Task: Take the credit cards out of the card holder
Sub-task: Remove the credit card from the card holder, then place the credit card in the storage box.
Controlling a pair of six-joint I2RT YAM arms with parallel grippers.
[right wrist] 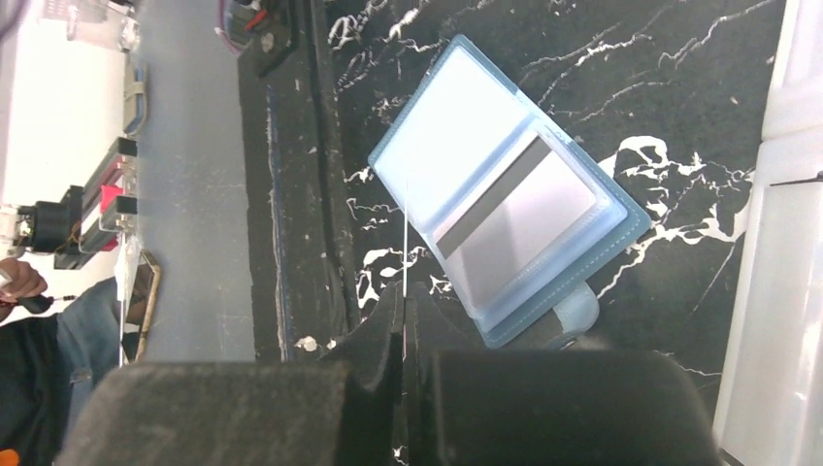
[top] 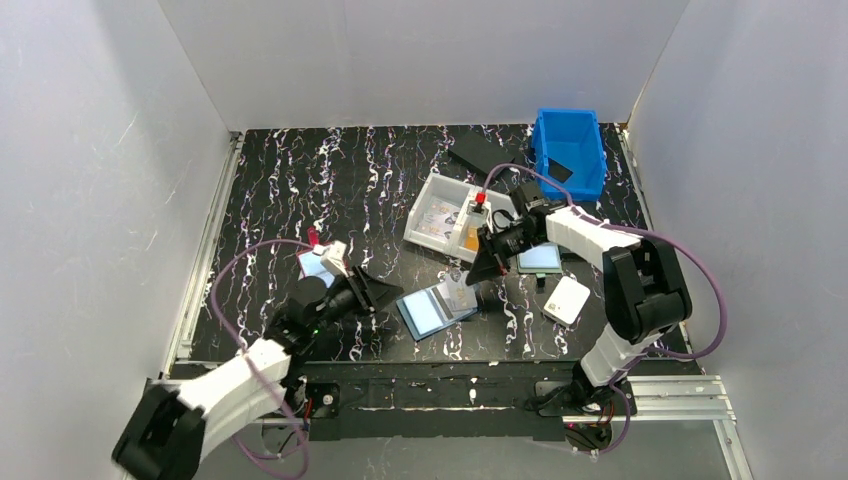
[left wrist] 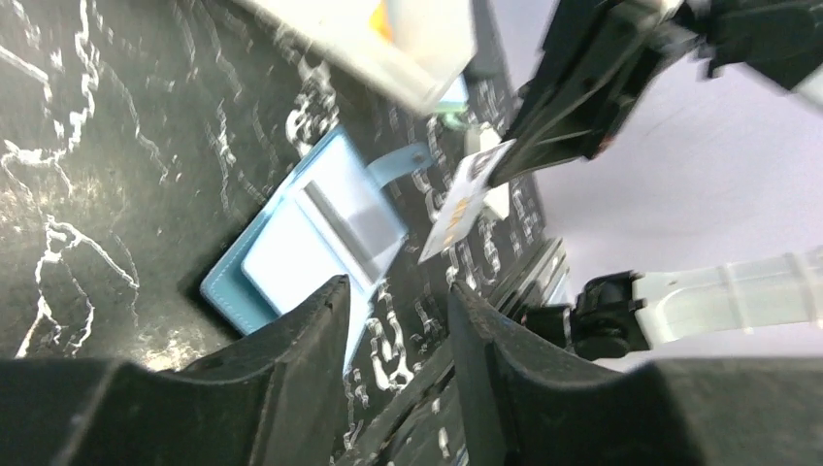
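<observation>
The light-blue card holder (top: 432, 312) lies open flat on the black marbled table, its small tab (left wrist: 400, 160) pointing right. One credit card (right wrist: 524, 209), silver with a dark stripe, sits in the holder's pocket. My right gripper (right wrist: 404, 301) is shut on another credit card (left wrist: 466, 199), held tilted just above the holder's tab side; it shows edge-on (right wrist: 405, 243) in the right wrist view. My left gripper (left wrist: 398, 291) stands open with nothing between its fingers, just left of the holder, its fingertips by the holder's far left corner.
A white tray (top: 445, 212) with cards stands behind the holder. A blue bin (top: 570, 150) sits at the back right. A teal holder (top: 540, 258) and a white pad (top: 566, 299) lie to the right. Another small holder (top: 320, 262) lies left.
</observation>
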